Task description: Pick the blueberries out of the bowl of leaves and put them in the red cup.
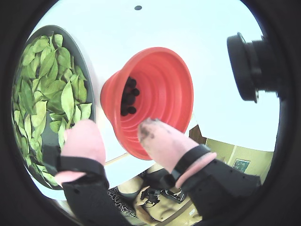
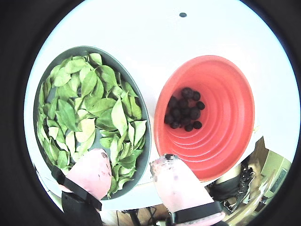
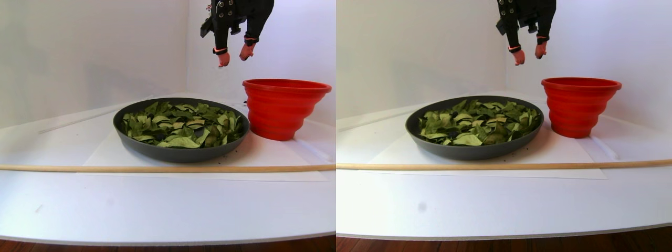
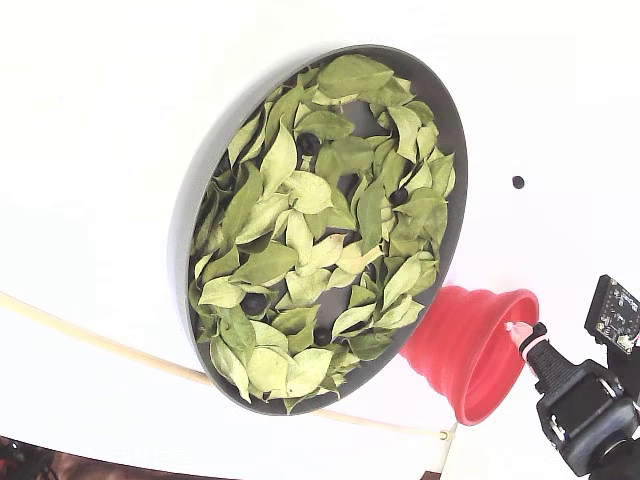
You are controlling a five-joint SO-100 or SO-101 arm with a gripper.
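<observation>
Many blueberries (image 2: 184,109) already sit in the red cup (image 2: 235,136) below the empty, nearly closed fingers (image 2: 171,181). A few hide among the leaves (image 4: 300,240) in the bowl (image 4: 455,130).

plain white walls (image 3: 94,47) meet in a corner behind the white tabletop (image 3: 157,210); dark wooden floor (image 3: 52,247) shows below its front edge

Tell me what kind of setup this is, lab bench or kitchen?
Likely a staged tabletop test rig, not a kitchen: plain white table and white backdrop, a wooden rod marking the work area, and only the bowl and red cup set out.
</observation>
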